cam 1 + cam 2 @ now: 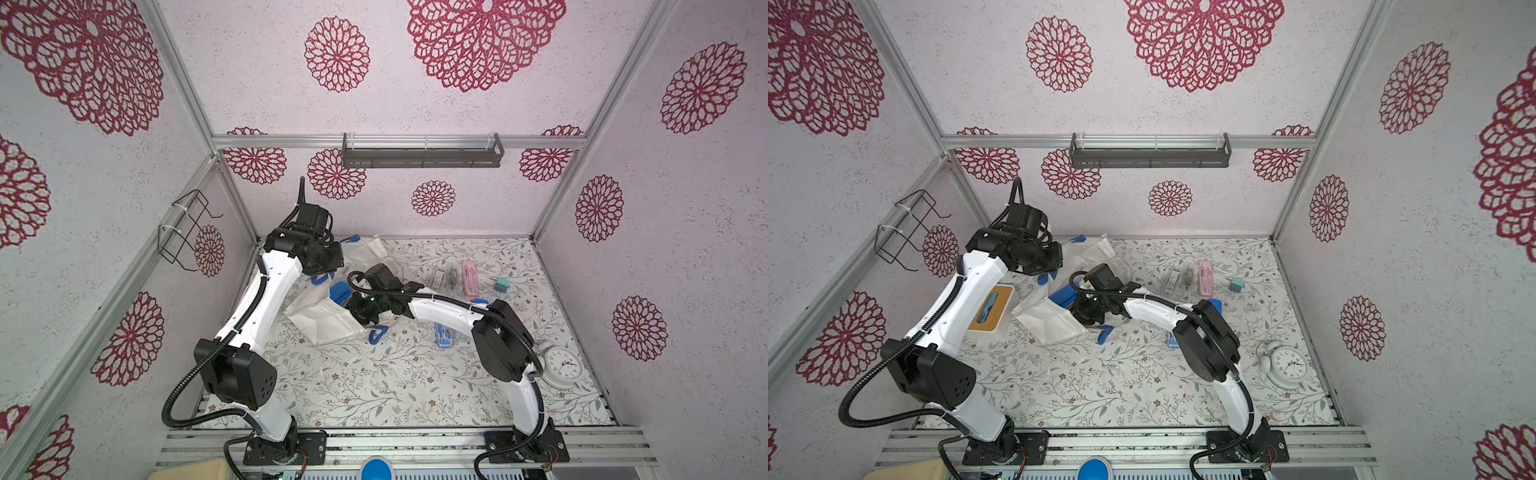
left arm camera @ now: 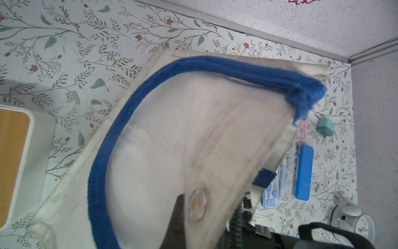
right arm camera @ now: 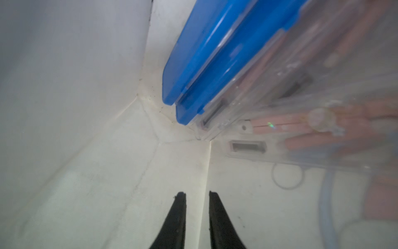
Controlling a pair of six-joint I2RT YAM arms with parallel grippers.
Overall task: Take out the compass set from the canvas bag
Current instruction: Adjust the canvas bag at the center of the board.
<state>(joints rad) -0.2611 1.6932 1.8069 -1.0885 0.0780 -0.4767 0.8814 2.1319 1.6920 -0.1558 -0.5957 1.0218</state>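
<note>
The canvas bag [image 1: 320, 320] lies crumpled left of the table's centre in both top views, off-white with blue handles [image 2: 129, 120]. My left gripper [image 1: 328, 266] is shut on the bag's upper edge and holds it lifted; in the left wrist view one dark finger [image 2: 178, 215] shows behind the fabric. My right gripper [image 3: 197, 194] is inside the bag, its fingers a narrow gap apart with nothing between them. Just ahead of it, in the bag's corner, lies a compass set [image 3: 215, 64] in a blue and clear case, over another clear case [image 3: 312, 129]. Its blue edge [image 1: 343, 293] shows at the bag's mouth.
More slim cases lie on the floral table: clear and green ones [image 1: 442, 278], a pink one [image 1: 469, 277], a blue-clear one [image 1: 446, 334]. A teal block [image 1: 501, 284] sits to the right and a white alarm clock [image 1: 561, 365] at front right. A wood-topped white box [image 1: 992, 309] stands left of the bag.
</note>
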